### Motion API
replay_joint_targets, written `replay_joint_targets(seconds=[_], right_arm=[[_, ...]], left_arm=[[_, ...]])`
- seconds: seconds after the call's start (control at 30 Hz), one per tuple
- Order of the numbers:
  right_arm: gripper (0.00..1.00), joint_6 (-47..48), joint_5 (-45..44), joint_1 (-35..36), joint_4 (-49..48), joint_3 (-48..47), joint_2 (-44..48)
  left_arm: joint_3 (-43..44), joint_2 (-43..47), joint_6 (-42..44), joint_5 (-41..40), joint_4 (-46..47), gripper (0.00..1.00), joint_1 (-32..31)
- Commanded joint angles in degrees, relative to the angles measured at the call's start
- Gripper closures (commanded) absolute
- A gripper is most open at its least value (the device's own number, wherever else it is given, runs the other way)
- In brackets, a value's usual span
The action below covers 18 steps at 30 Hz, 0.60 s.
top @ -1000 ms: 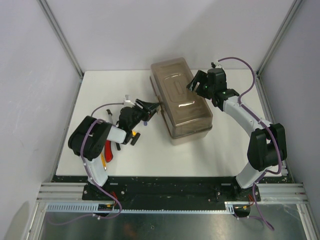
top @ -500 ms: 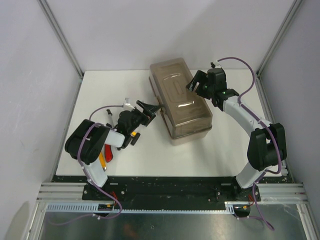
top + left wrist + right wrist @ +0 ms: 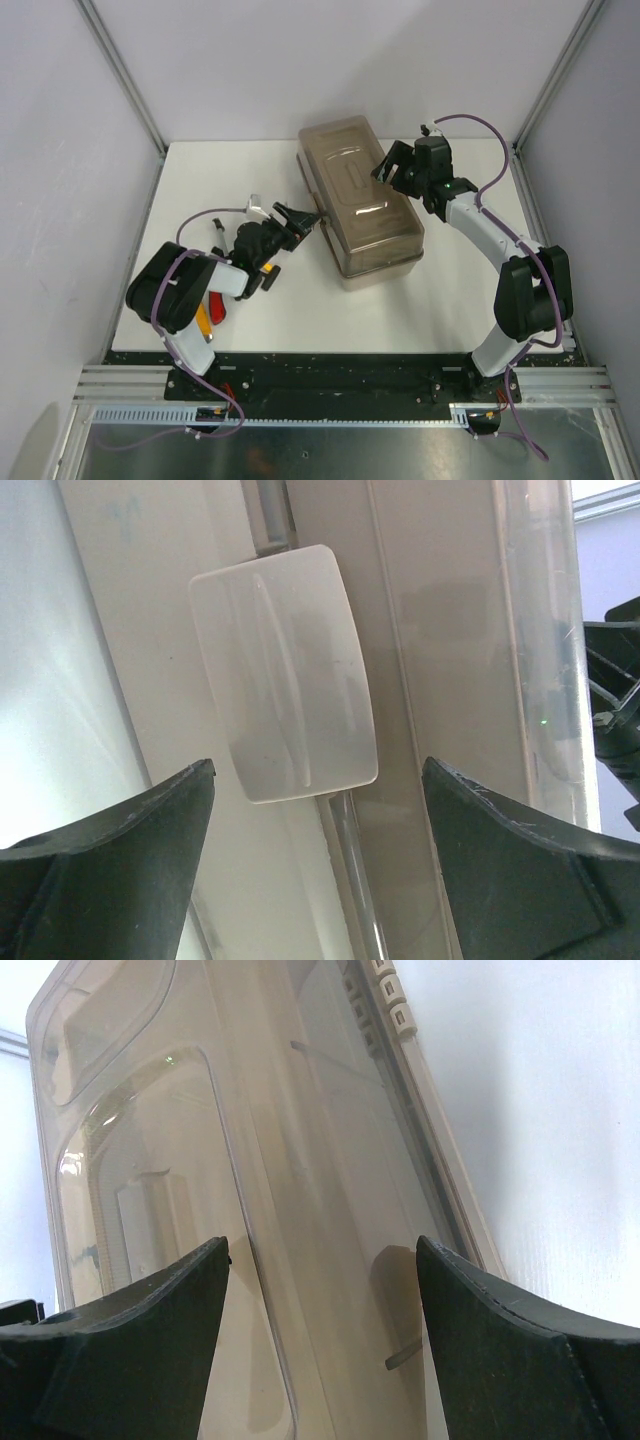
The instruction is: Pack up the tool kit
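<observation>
Toolbox [image 3: 362, 205] sits mid-table, a bit skewed, with its brownish lid [image 3: 350, 180] down. Left gripper [image 3: 300, 217] is right up at the box's left side, jaws wide apart and lined up on the frosted latch [image 3: 285, 675], not touching it as far as I can see. Right gripper [image 3: 390, 168] hangs over the lid's far right edge, spread open too. Red and yellow tools [image 3: 216, 302] lie on the table [image 3: 300, 320] under the left arm.

White counter [image 3: 300, 320], viewed from above. Closed beige toolbox [image 3: 362, 210] with brownish translucent lid, lying askew just past centre toward 12 o'clock. Small hand tools [image 3: 216, 302], red and yellow handles, clustered near the 8 o'clock edge, partly hidden.
</observation>
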<state>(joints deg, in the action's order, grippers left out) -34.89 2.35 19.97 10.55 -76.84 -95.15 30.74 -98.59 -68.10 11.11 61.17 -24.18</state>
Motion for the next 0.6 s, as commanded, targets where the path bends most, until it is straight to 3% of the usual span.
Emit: replay_joint_targets(seconds=[0.0,0.33,0.57], right_arm=[[0.23,-2.1,12.4,4.3,8.5,1.6,-3.2],[0.23,-2.0,12.3,4.2,8.6,1.6,-3.0],[0.23,-1.8,12.0,3.9,8.6,1.7,-2.6]], left_arm=[[2.3,0.4,4.9,3.4,-1.4,0.13,-2.6],[6.3,-0.6,5.8,5.6,0.7,0.33,-2.6],[6.1,-2.7,2.9,7.7,8.6,0.34,-2.4]])
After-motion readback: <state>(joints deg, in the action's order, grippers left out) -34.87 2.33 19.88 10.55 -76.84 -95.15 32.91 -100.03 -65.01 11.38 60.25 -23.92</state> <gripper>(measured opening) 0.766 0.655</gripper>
